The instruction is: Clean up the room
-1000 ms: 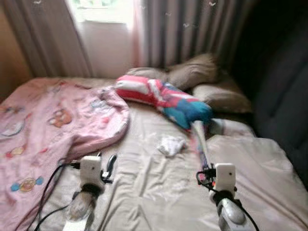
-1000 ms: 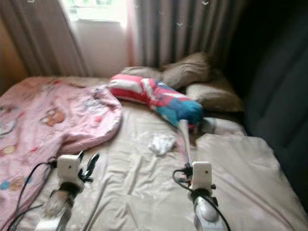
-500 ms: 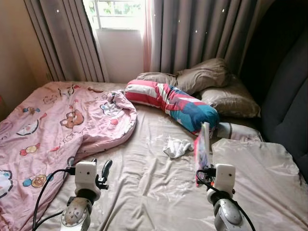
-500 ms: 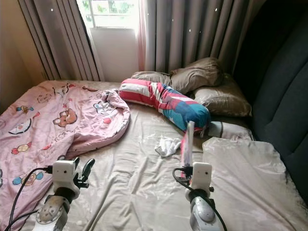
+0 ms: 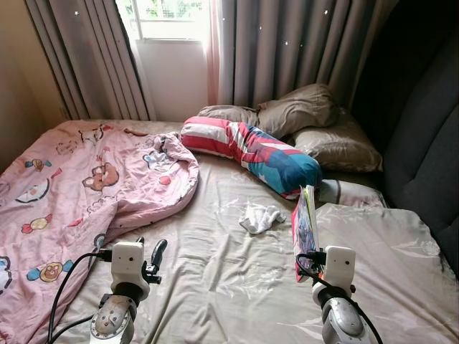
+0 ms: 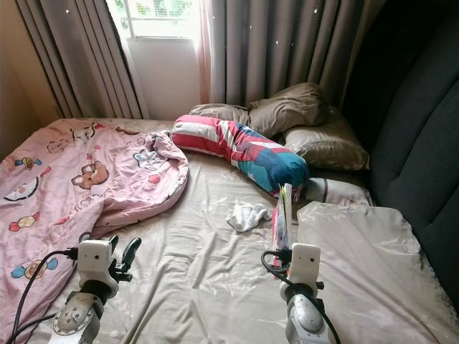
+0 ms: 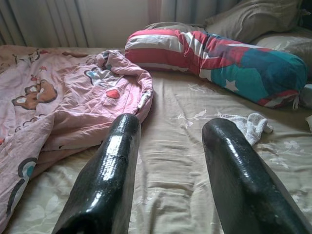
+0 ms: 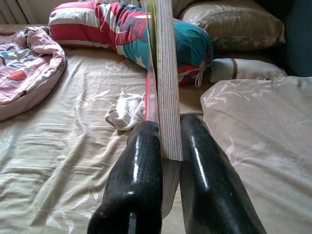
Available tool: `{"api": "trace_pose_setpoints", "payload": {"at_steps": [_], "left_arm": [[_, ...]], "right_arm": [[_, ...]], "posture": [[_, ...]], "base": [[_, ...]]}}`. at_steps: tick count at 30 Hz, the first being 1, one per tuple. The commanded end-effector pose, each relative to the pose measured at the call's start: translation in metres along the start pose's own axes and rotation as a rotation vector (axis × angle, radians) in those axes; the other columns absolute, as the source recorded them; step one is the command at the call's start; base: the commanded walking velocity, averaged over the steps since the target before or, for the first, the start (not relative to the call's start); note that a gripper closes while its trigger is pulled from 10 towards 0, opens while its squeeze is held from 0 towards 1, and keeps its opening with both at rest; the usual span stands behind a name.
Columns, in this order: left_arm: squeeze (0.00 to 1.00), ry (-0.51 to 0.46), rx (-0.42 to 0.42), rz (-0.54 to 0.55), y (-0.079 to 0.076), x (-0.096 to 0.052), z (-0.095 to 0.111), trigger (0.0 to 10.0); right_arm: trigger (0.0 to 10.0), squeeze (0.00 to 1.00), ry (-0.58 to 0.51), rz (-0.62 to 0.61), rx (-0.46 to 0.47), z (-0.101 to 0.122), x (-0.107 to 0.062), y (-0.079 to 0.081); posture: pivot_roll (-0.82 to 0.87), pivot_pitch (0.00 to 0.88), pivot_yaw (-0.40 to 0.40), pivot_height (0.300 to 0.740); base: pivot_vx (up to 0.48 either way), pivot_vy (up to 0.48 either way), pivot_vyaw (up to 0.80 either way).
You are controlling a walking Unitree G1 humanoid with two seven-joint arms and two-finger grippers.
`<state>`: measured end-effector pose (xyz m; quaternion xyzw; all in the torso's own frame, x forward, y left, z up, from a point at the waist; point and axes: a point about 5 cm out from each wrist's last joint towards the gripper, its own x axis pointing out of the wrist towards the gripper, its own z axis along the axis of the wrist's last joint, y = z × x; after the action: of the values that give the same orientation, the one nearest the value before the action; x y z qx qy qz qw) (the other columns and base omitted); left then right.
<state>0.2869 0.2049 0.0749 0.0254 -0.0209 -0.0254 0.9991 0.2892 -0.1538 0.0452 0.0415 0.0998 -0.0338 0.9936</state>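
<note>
Book (image 8: pixel 165 83) upright, clamped between right gripper (image 8: pixel 168 141) jaws; left gripper (image 7: pixel 170 141) jaws wide

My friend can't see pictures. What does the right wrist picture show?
Two black fingers of the right gripper pinch a thin book upright over a beige bed. Behind lie a white cloth and a striped bolster.

Daylight enters through the window (image 5: pixel 168 8) between the curtains (image 5: pixel 287 50), where the pane is overexposed. The bed (image 5: pixel 215 272) is evenly lit and sharp; the dark headboard (image 5: pixel 423 143) sits in shade. Both wrist views are clear, with soft glare on the black fingers (image 7: pixel 109 161).
</note>
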Motion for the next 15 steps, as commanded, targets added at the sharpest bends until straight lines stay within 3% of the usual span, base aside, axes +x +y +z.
{"api": "trace_pose_setpoints", "payload": {"at_steps": [1, 15], "left_arm": [[0.00, 0.006, 0.008, -0.002, 0.0013, -0.0013, 0.0003, 10.0], [0.00, 0.006, 0.008, -0.002, 0.0013, -0.0013, 0.0003, 10.0]], "right_arm": [[10.0, 0.00, -0.037, 0.003, -0.010, 0.0093, 0.0034, 0.0012], [10.0, 0.00, -0.037, 0.003, -0.010, 0.0093, 0.0034, 0.0012]], "posture": [[-0.02, 0.036, 0.006, 0.734], [-0.02, 0.036, 0.006, 0.734]], "base": [[0.000, 0.000, 0.00], [0.000, 0.000, 0.00]]}}
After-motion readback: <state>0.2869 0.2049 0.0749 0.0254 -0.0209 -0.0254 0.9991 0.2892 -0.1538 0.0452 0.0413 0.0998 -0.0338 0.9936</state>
